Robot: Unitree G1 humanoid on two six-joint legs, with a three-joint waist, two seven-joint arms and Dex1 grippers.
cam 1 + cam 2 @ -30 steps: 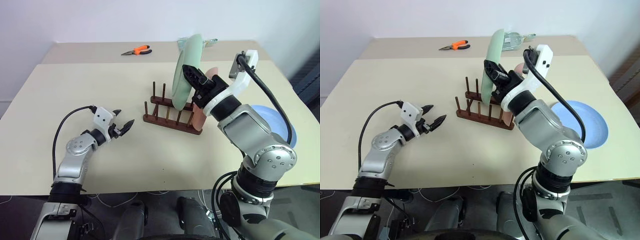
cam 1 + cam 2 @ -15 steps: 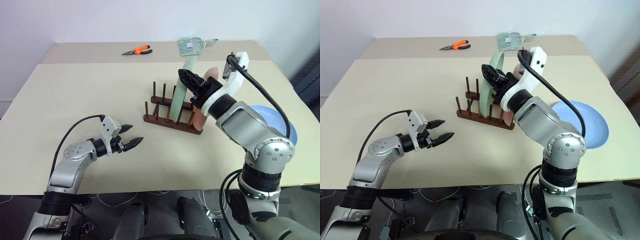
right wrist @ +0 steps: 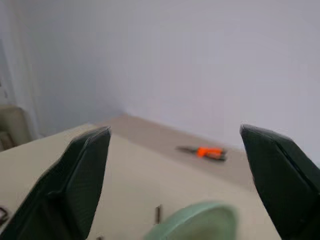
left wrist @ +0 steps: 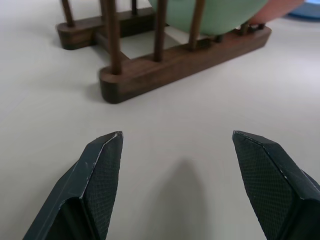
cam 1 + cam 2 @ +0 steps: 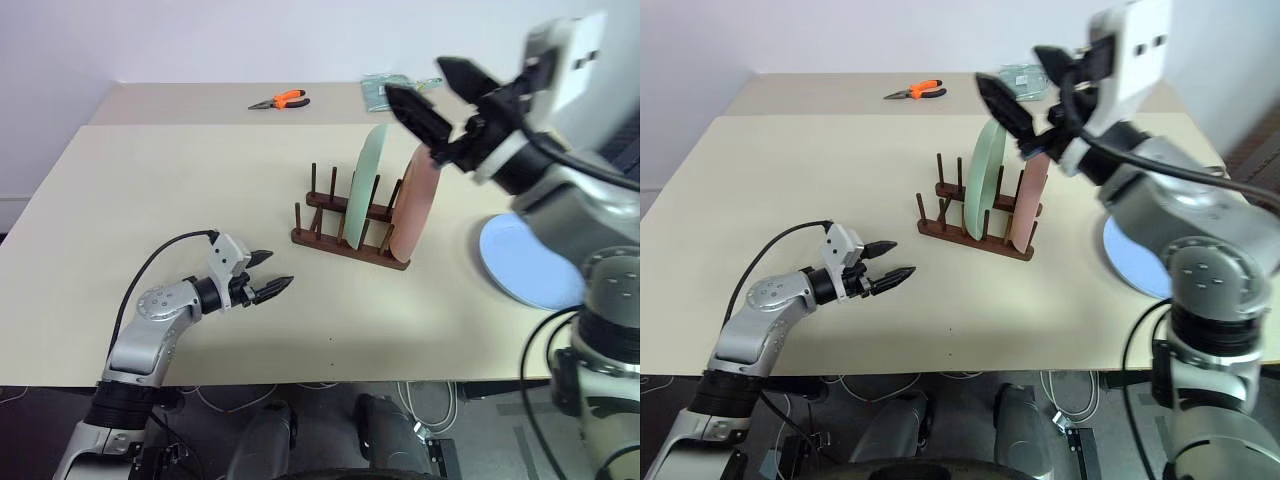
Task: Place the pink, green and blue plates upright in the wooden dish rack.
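Plates in green (image 5: 366, 182) and pink (image 5: 414, 203) stand upright in the wooden dish rack (image 5: 345, 240), while the blue plate (image 5: 520, 262) lies flat on the desk (image 5: 150, 190), partly hidden behind the right arm. Right hand (image 5: 432, 92) hangs above the rack, spread wide and empty; its wrist view catches orange pliers (image 3: 210, 152). Left hand (image 5: 268, 280) hovers low, wide, empty, near the rack's end.

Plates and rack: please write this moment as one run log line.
green plate, pink plate: upright in rack | blue plate: flat on table | grippers: both open, empty
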